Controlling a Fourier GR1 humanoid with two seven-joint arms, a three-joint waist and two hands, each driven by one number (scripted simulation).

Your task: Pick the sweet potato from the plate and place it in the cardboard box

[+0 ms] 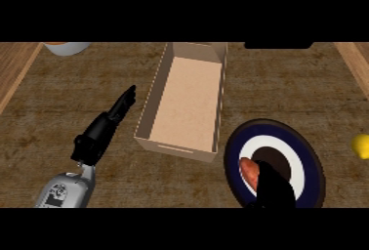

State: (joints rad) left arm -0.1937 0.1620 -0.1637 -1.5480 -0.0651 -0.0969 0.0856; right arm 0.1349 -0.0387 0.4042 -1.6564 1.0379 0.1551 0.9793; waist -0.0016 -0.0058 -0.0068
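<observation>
The cardboard box [184, 105] stands open mid-counter, with the dark-rimmed plate [310, 161] near its right corner. The left hand [108, 127] lies beside the box, outstretched and holding nothing. The right hand [277, 193] is over the plate, touching the sweet potato [248, 173] there; I cannot tell if it is grasping. The marking on the left forearm [65, 193] is unreadable.

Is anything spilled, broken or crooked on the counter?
No, nothing stands out. The box stands open and whole, the sweet potato lies on the plate by the right robot hand, and nothing has spilled.
</observation>
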